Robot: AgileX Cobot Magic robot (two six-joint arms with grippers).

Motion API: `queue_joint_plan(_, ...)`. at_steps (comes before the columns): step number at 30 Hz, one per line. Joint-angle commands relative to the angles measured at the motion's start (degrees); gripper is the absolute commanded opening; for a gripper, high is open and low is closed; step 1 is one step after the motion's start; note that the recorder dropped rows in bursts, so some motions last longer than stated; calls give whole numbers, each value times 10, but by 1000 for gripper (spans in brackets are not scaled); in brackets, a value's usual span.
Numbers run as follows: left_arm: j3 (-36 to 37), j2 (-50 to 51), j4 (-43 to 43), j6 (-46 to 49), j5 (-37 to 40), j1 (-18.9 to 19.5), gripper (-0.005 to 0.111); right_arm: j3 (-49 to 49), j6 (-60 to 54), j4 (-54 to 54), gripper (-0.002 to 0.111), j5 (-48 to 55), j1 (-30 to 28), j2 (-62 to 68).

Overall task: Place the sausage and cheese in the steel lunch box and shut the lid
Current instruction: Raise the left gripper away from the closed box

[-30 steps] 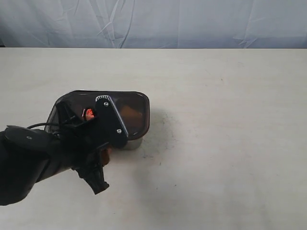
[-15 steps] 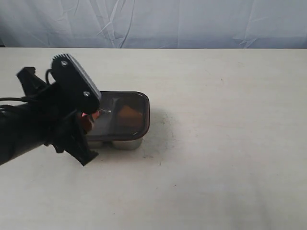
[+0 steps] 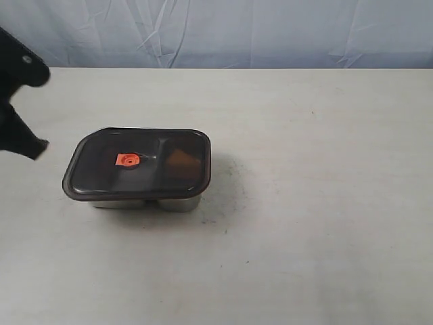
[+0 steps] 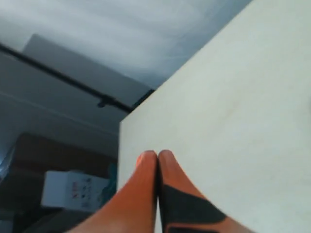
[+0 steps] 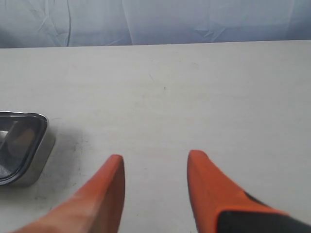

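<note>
Right gripper (image 5: 156,158) is hovering low in the frame, with its two orange fingers (image 5: 109,194) poking up from the bottom edge and standing well apart over bare table (image 5: 204,97). At the left edge, about mid-height, one rounded corner of the steel lunch box (image 5: 43,148) is peeking in, with the dark tinted lid (image 5: 14,143) sitting on top of it. It's lying off to the side of the fingers, not touching them. A wrinkly blue-grey cloth (image 5: 170,19) is running across the top.
</note>
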Motion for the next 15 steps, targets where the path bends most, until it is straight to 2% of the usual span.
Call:
queue_joint_plan(1,-33,1,9,19,18,117,0,-4,-2,6,42,-9,0,-4)
queue_joint_plan(4,-45,2,-40,16,78,211,0,-4,-2,16,42,-7,0,-4)
queue_joint_plan(6,-44,3,-40,11,78,224,0,-4,-2,19,42,-6,0,-4)
queue_joint_plan(8,-44,3,-40,16,114,224,0,-4,-6,18,42,-2,0,-4)
queue_joint_plan(10,-44,6,-38,19,231,236,0,-4,-8,13,42,-5,0,-4)
queue_joint_plan(13,-50,22,66,17,405,268,0,-4,-8,12,42,-6,0,-4)
queue_joint_plan(15,-64,33,63,17,484,283,0,-4,-8,12,42,2,0,-4)
